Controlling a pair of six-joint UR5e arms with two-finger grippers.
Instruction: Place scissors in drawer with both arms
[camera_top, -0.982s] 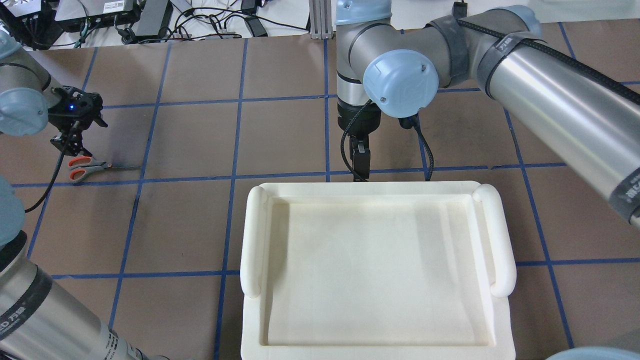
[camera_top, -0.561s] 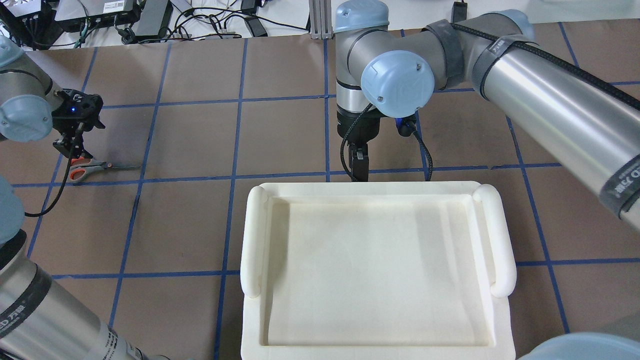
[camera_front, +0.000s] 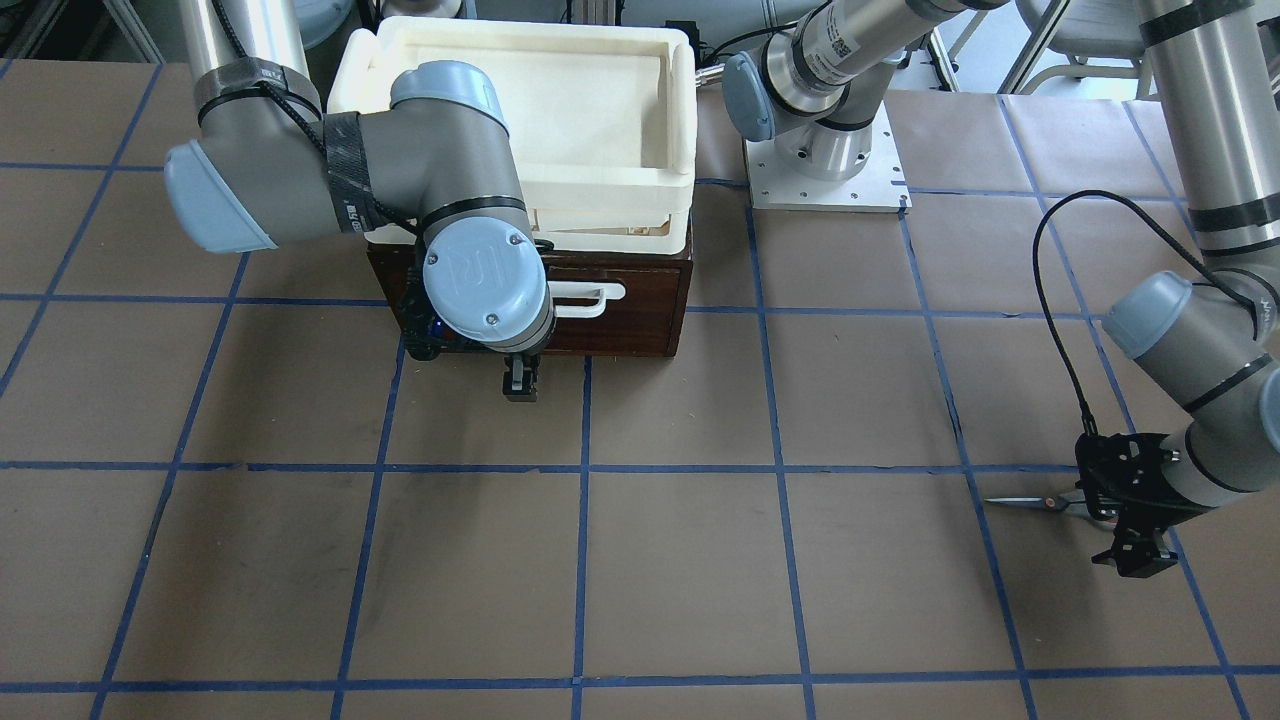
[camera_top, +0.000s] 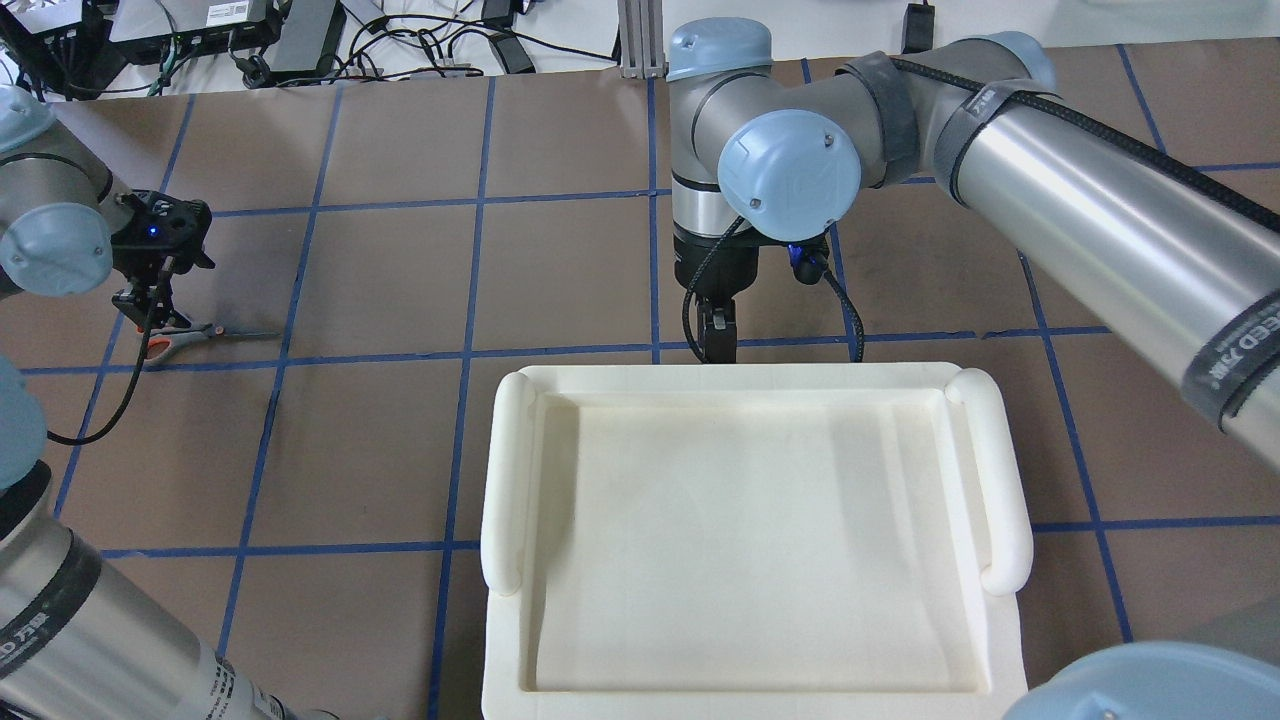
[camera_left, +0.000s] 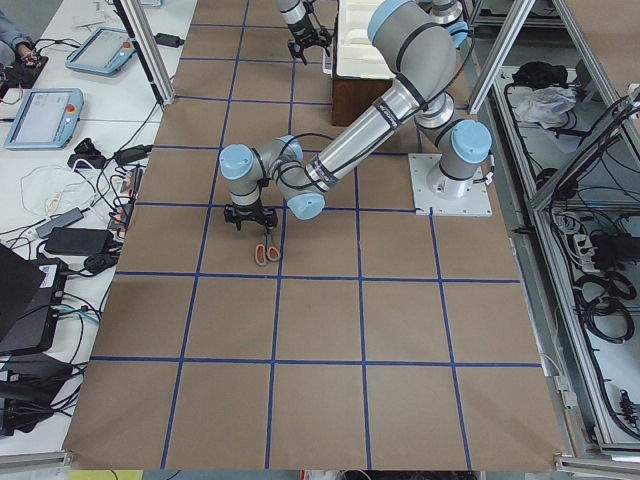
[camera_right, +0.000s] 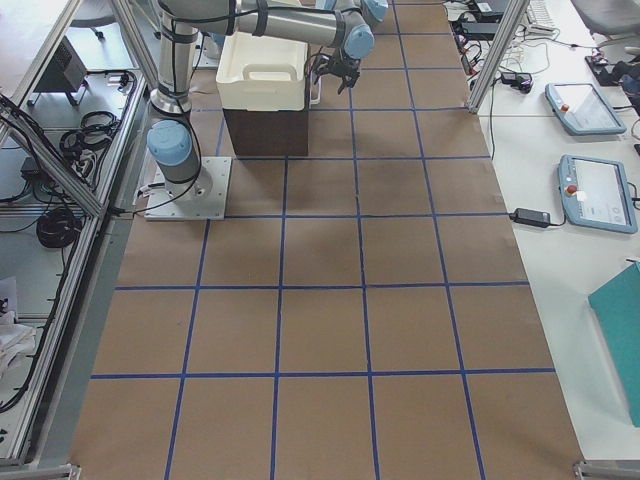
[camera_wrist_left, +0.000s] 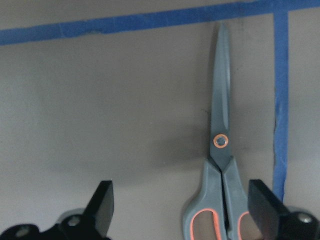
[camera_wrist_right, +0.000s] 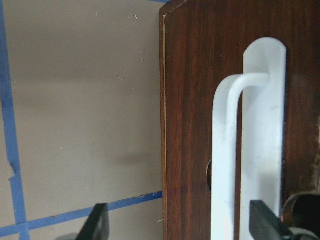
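The scissors (camera_top: 205, 334) lie flat on the table at the far left, blades shut. They also show in the left wrist view (camera_wrist_left: 222, 150) and the front view (camera_front: 1035, 502). My left gripper (camera_top: 150, 300) is open and hangs over their orange-lined handles, which sit near one fingertip (camera_wrist_left: 262, 207). The dark brown drawer (camera_front: 630, 320) is shut under a foam tray. Its white bar handle (camera_front: 585, 300) shows close up in the right wrist view (camera_wrist_right: 235, 150). My right gripper (camera_top: 718, 338) is open just in front of the drawer front, with the handle between its fingers' line (camera_wrist_right: 182, 225).
The cream-white foam tray (camera_top: 505, 480) sits on top of the drawer cabinet and hides the drawer from overhead. Brown paper with blue tape lines covers the table (camera_top: 400, 280). Cables and devices lie beyond the far edge (camera_top: 300, 40).
My left gripper has come down over the scissors' handles, hiding most of them from overhead. My right wrist has shifted slightly lower in front of the drawer.
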